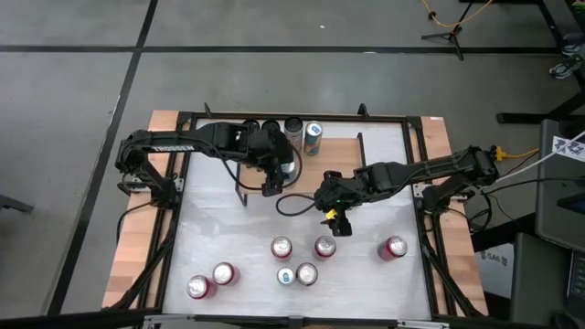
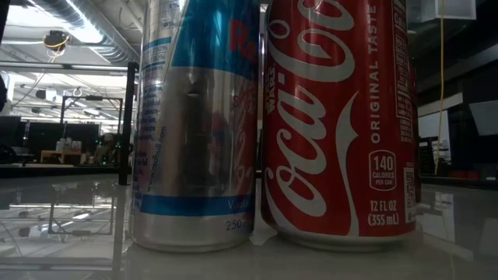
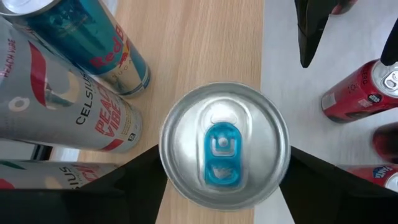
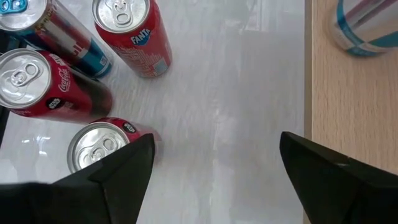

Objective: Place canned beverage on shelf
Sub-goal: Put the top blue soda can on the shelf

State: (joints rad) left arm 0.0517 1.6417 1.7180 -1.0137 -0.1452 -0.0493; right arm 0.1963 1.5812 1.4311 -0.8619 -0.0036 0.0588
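The canned beverage (image 3: 224, 146), silver-topped with a blue pull tab, stands upright on the light wood top of the shelf (image 3: 199, 43), pinched between the two dark fingers (image 3: 130, 180) of the left tool (image 1: 285, 166). Seen from above, that can sits on the near part of the shelf, left of centre, with the left arm reaching in from the desk's left side. Just beside it on the shelf stand a teal Red Bull can (image 3: 87, 43) and a silver Celsius can (image 3: 62, 106); from above a row of cans lines the shelf's far side, among them a blue-and-white can (image 1: 313, 137) at the row's right end.

The right tool (image 1: 336, 217) hangs over the middle of the desk with its fingers (image 4: 118, 171) spread and nothing between them. Below it, toward the near edge, stand a Fanta can (image 4: 132, 34), a Coca-Cola can (image 4: 43, 84) and a further red can (image 4: 99, 146). More red cans are scattered along the near part of the desk, two close together at the near left corner (image 1: 212, 281) and one well apart toward the right edge (image 1: 393, 247).

At desk height, a slim Red Bull can (image 2: 194, 124) and a Coca-Cola can (image 2: 338, 120) stand side by side, touching or nearly so.
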